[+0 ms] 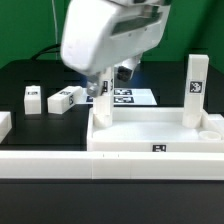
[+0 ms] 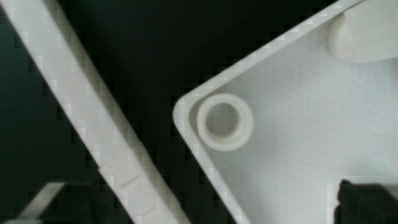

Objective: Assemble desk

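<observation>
This looks like a robotics lab: a black counter (image 1: 25, 72) edged by a white border rail (image 1: 40, 166), a robot arm (image 1: 105, 35) above the marker board (image 1: 128, 97), and a tag-marked leg (image 1: 64, 98) beside that board.

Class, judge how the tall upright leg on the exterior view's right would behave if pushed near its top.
The leg stands tall and narrow on the tabletop, so it may tip unless seated firmly. It looks like rigid plastic: probably stiff, and light for its size.

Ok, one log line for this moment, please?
claw: open, empty | white plastic tray-like tabletop: lying flat | round corner socket: unfilled, in wrist view | white square-section leg: upright at tabletop's exterior-view right
</observation>
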### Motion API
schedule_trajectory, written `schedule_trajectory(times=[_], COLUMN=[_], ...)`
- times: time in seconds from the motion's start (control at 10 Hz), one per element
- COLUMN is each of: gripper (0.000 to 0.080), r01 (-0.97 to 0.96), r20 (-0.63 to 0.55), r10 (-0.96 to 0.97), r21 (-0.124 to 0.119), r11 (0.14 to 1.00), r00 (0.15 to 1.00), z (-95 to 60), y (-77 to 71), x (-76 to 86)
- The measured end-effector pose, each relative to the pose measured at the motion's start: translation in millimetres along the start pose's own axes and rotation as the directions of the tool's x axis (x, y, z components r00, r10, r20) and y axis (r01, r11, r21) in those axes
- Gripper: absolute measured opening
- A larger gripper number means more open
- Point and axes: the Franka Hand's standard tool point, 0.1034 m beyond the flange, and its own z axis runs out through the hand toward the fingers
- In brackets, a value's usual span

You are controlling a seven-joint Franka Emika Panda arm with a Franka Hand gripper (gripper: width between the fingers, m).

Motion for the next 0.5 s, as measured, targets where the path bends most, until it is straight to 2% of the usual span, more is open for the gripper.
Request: schedule_trajectory(times=[0.1,0.5], gripper=[0.0648,0.0648], r01=[-0.066,-0.298], r20=[0.002,0.000], r10=[0.066,0.298], r21=[0.002,0.006], r11=[0.998,0.954], r00=[0.998,0.954], z=[2.2,2.0], y=[3.0,0.9], x=[-5.7,-2.9])
